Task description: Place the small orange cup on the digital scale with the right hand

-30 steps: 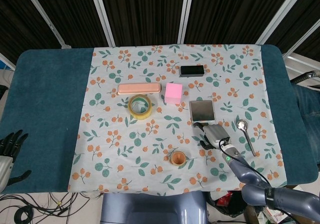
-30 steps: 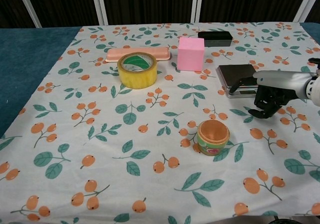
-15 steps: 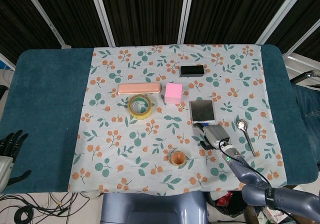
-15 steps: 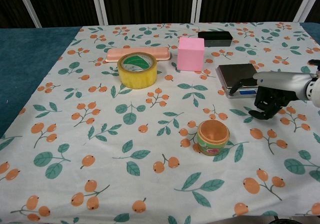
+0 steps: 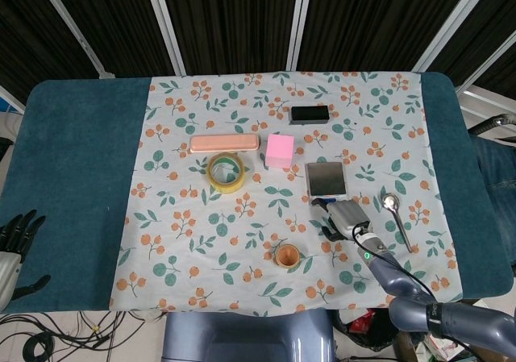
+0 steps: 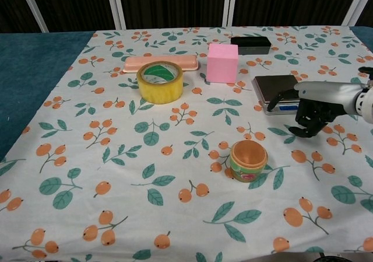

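The small orange cup (image 5: 286, 255) (image 6: 249, 160) stands upright on the flowered cloth, near the front edge. Behind it and to the right lies the digital scale (image 5: 326, 179) (image 6: 278, 93), a flat silver plate with nothing on it. My right hand (image 5: 343, 217) (image 6: 317, 107) rests just in front of the scale, to the right of the cup and apart from it, with its dark fingers curled downward and nothing in them. My left hand (image 5: 16, 237) hovers off the cloth at the table's left edge, fingers spread and empty.
A yellow tape roll (image 5: 226, 172) (image 6: 160, 81), a pink cube (image 5: 280, 150) (image 6: 222, 62), a peach case (image 5: 224, 143) and a black box (image 5: 310, 114) lie behind the cup. A spoon (image 5: 395, 215) lies right of the right hand.
My right hand has barely moved; nothing was taken hold of and the cup has not moved.
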Available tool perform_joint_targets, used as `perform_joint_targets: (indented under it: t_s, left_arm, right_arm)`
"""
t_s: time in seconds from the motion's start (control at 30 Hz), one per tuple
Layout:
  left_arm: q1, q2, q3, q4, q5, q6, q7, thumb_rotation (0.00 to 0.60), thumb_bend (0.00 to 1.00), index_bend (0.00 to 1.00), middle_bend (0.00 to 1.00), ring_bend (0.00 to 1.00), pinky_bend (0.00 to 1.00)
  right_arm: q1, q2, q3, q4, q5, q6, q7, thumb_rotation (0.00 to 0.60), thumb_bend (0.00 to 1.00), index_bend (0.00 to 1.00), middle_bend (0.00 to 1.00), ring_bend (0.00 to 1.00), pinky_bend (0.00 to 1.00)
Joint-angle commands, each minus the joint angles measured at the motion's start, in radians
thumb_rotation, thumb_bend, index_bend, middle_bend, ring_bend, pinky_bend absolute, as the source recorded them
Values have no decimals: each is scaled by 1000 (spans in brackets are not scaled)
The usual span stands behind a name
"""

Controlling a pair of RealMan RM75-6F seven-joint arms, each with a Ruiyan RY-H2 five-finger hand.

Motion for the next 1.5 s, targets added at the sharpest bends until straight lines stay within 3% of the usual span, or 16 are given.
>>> perform_joint_targets:
  t_s: [0.03,0.1,0.13,0.2,0.27,0.37,0.43,0.7,1.0,1.23,1.5]
  left_arm:
    - [0,0,0,-1,1,1,-1,600,124,11,0,0,157]
    - [0,1,0,-1,1,1,-1,600,124,11,0,0,157]
    - [1,1,0,-1,1,1,-1,600,124,11,0,0,157]
    - [0,1,1,-1,0,0,0,600,124,11,0,0,158]
    - [0,1,1,-2,-1,-2,1,600,124,11,0,0,157]
    - [0,2,1,-3,-3,-3,2,600,124,11,0,0,157]
    - [0,2,1,-4,-3,-3,2,600,124,11,0,0,157]
    - [1,2,1,-6,-2,-3,8,600,124,12,0,0,158]
    - [1,2,1,-6,-3,-3,8,600,124,20,0,0,157]
    - [1,3,1,-6,-3,-4,6,600,124,21,0,0,158]
    - [0,5,1,-6,-5,-6,4,600,124,22,0,0,165]
  right_arm:
    - [-4,8,12,-11,-12,18,11,600,394,177,892,987,972]
    - [-9,14,22,-22,-24,33,24,600,353,161,858,961,945]
    - [-13,18,26,-29,-33,43,31,600,321,145,789,914,898]
    - [-24,25,35,-43,-56,70,49,600,267,115,592,771,756]
    - [-38,34,38,-59,-84,91,70,600,206,93,339,529,529]
    - [-51,58,25,-86,-120,92,90,600,139,83,139,297,321]
    - [-59,76,14,-106,-149,93,97,600,124,79,83,236,280]
    - [-94,101,-47,-183,-273,125,90,600,122,77,62,211,261]
    - [-110,48,-96,-232,-364,153,26,600,122,77,89,216,261]
    - [-107,-15,-95,-229,-378,160,-14,600,122,84,134,245,261]
    - [-107,-70,-87,-200,-374,172,-56,600,149,118,235,358,314]
